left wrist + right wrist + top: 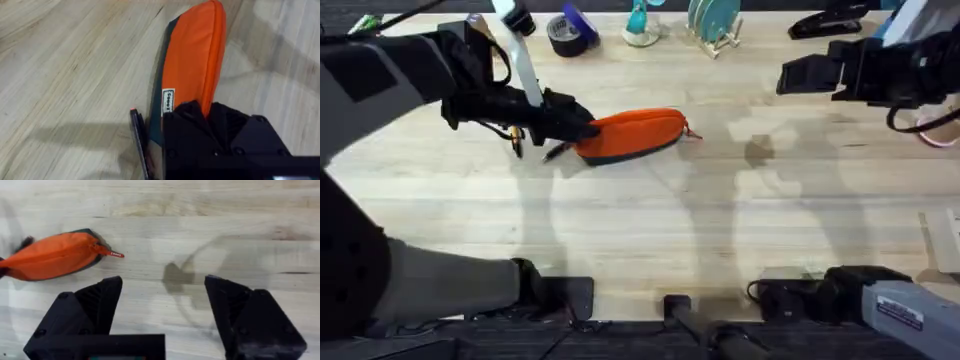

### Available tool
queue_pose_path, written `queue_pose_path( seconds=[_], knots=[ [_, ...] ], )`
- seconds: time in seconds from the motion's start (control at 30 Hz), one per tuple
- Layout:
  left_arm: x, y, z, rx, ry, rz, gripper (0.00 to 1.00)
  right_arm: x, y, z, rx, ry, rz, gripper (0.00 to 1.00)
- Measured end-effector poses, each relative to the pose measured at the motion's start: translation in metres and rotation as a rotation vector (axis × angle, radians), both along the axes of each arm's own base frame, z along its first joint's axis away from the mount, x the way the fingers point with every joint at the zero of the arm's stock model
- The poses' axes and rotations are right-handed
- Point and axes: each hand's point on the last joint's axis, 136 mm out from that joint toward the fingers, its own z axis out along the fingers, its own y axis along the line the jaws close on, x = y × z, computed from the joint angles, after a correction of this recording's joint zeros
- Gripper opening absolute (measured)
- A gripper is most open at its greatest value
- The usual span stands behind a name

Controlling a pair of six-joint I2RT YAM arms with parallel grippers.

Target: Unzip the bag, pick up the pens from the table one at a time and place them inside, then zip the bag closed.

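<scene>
Task sitting at very start: bag [632,133] lying on table [650,230], zipper looking closed, pull tab [115,254] hanging at end facing right gripper [162,305]

Left gripper [582,130] pressing onto opposite bag end, seemingly pinning it; fingers shut

Right gripper hovering well apart from bag, jaws spread wide, holding nothing

Pens [535,148] lying on table just beside left gripper, none bagged

Remaining, by judgement: unzipping, loading each pen, zipping shut
</scene>
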Motion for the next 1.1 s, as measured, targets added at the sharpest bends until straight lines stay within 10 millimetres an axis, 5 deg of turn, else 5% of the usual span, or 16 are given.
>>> queue_pose_path(
  seconds=[0.27,0.47,1.1],
  knots=[
    [0.0,0.0,0.0,0.002,0.002,0.0,0.045,0.0,0.002,0.0,0.034,0.01,-0.036,0.996],
    [0.0,0.0,0.0,0.002,0.002,0.0,0.044,-0.002,0.025,0.0,0.137,0.029,0.067,0.995],
    [0.0,0.0,0.0,0.002,0.002,0.0,0.043,0.009,0.045,-0.044,0.158,0.138,0.291,0.996]
  ],
)
